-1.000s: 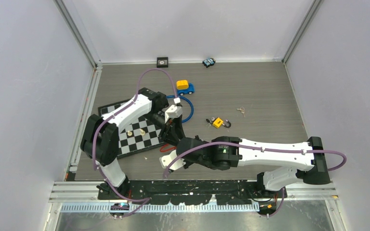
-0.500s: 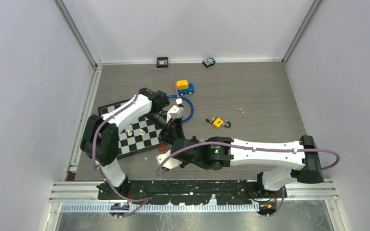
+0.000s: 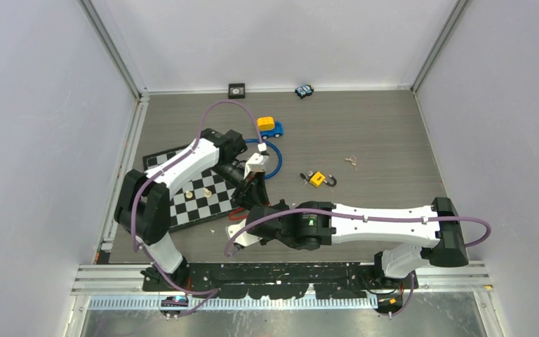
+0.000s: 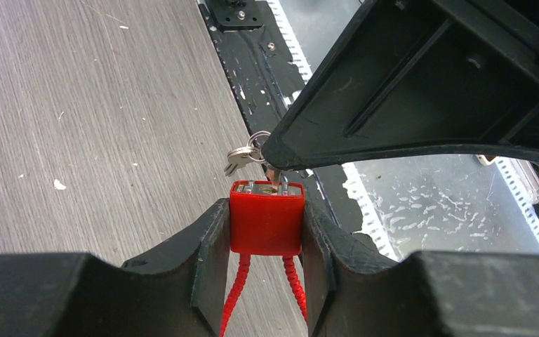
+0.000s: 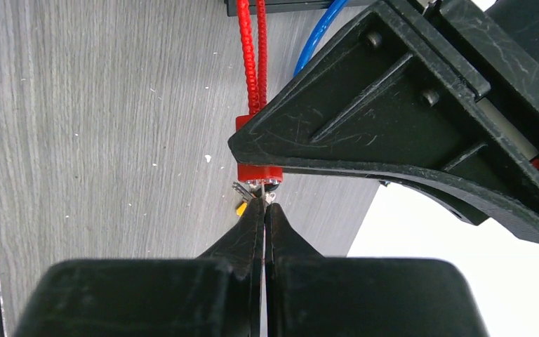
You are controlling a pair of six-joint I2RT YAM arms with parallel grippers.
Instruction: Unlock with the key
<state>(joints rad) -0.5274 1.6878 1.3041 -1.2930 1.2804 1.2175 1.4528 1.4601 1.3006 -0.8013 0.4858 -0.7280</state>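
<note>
Overhead looks down; close wrist views share the padlock (image 4: 266, 217).

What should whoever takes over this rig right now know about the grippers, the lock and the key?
Left gripper: closed on the red padlock, held off the table with its keyhole end toward the right arm.
Right gripper: shut on the key, with the key's tip at the keyhole. A spare key dangles from its ring.
Done: lock and key are both picked up, and the key is at the lock.
Left: push the key home if it is not fully in (cannot tell), turn it, then free the red cable shackle. Both its ends enter the body.
</note>
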